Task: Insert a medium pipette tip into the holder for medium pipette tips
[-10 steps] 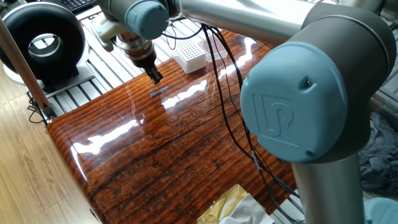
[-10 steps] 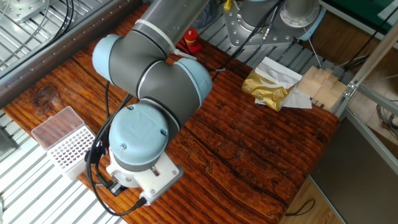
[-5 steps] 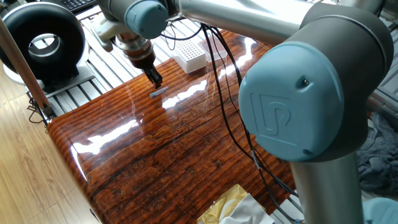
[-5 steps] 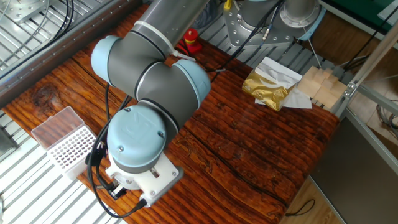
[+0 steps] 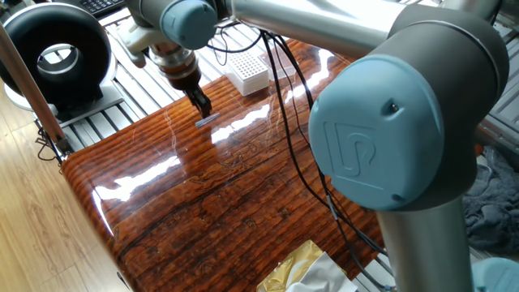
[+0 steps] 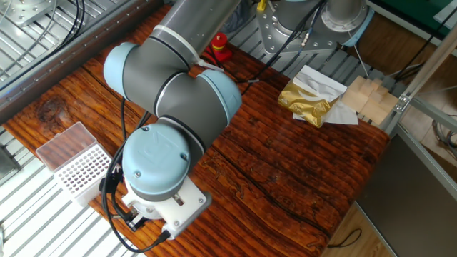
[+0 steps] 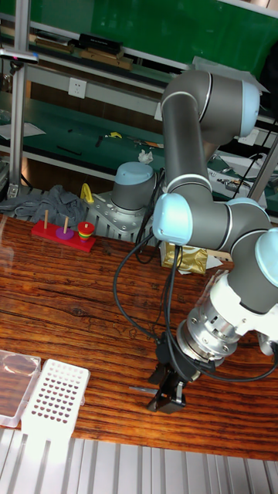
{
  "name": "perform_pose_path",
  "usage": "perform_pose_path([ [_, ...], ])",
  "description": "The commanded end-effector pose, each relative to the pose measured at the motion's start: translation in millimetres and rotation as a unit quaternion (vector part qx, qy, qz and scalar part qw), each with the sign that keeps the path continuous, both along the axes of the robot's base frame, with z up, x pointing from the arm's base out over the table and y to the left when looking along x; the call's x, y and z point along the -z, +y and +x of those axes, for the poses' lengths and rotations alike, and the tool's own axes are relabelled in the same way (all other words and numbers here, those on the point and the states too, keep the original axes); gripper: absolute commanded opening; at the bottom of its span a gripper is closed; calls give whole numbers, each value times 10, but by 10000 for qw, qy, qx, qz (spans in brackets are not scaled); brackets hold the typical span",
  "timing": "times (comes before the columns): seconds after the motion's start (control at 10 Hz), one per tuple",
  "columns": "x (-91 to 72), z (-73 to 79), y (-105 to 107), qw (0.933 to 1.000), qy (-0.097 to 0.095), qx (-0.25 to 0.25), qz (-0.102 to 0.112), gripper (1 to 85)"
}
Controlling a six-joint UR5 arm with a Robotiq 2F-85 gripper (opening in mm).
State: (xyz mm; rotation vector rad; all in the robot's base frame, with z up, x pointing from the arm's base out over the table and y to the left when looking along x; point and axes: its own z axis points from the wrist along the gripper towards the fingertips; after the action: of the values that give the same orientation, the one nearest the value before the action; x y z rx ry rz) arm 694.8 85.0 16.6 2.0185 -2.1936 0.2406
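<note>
End effector (image 5: 203, 106) low over the bench (image 5: 227, 203), fingertips right at the tip (image 5: 208, 120), which lies flat on the wood. Fingers wide open; they do not grip it. In the tall view the tip (image 7: 140, 388) pokes out beside the end effector (image 7: 167, 395). Holder (image 5: 247, 71) stands well apart at the bench edge.

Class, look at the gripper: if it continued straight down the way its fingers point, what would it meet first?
Probably the medium pipette tip lying on the wooden table just beneath the gripper; if slightly off, the tabletop itself. Depth is uncertain.
</note>
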Motion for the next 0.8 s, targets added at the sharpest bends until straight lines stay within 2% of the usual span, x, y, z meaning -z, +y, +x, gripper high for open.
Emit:
perform_pose_path([
  [0.0,1,-11,29,10000,37,-20,54,563],
  [0.2,14,-42,46,9999,60,88,46,560],
  [0.6,89,-145,312,9981,107,483,377,530],
  [0.7,91,-149,312,9981,106,484,362,527],
])
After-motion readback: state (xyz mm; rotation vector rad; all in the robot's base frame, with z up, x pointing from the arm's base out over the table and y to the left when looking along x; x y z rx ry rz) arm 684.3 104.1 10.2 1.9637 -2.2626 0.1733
